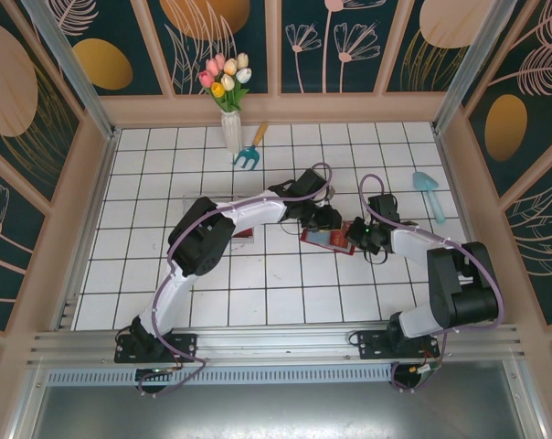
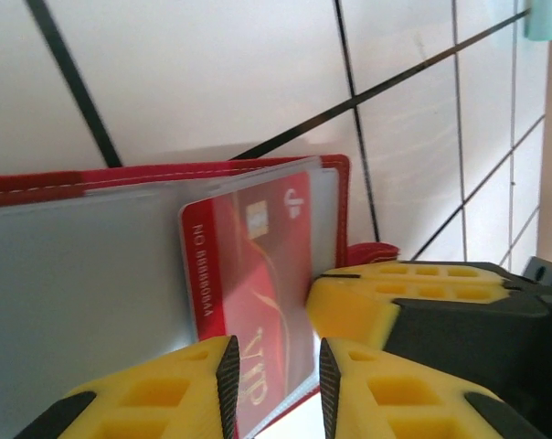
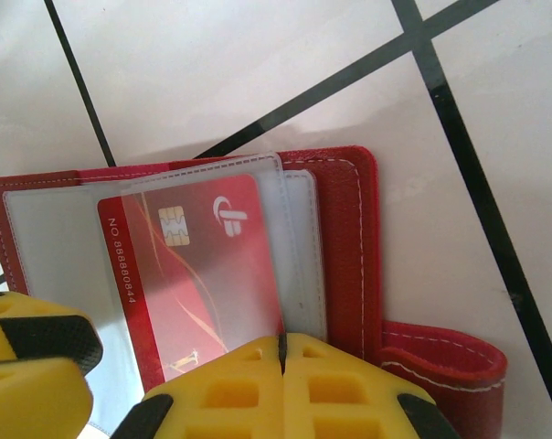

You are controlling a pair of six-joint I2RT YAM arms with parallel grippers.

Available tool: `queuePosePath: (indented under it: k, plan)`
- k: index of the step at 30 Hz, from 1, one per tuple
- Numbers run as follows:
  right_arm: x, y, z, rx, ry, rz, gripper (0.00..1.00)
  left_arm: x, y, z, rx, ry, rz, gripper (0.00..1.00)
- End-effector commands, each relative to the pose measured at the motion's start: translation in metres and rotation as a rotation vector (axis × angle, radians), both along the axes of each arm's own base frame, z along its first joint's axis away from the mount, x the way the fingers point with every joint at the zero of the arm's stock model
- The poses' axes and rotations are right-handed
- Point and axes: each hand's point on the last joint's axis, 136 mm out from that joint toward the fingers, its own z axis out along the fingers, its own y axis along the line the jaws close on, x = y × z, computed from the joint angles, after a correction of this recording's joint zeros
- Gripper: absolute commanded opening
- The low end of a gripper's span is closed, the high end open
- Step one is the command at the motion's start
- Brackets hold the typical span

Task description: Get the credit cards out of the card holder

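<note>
There is a big white tiled table. Two robot arms reach to its middle, the left arm and the right arm. A vase of tulips stands at the far edge. The red card holder lies open in the middle, between the two hands. The right gripper is squeezed tight on the edge of a clear pocket in it. The left gripper has its fingers a little apart, and the end of a red card shows between them. It does not grip the card yet
</note>
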Motion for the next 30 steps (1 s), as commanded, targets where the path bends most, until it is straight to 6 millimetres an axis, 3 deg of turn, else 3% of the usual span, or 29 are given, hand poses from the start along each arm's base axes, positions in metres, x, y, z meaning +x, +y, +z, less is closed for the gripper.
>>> queuePosePath:
  k: [1,11,23,30]
  plan:
    - [-0.013,-0.003,-0.011,-0.009,0.042,0.005,0.00,-0.003,0.012,-0.016,0.085,0.006,0.013,0.32]
    - [-0.013,-0.001,-0.011,0.001,0.043,0.008,0.00,-0.010,0.008,-0.032,0.074,0.051,-0.014,0.32]
    - [-0.014,0.001,-0.012,0.009,0.045,0.011,0.00,-0.015,-0.001,-0.026,0.017,0.062,-0.048,0.27]
    - [-0.015,0.000,-0.012,0.008,0.047,0.009,0.00,-0.015,0.001,-0.025,0.020,0.062,-0.043,0.11]
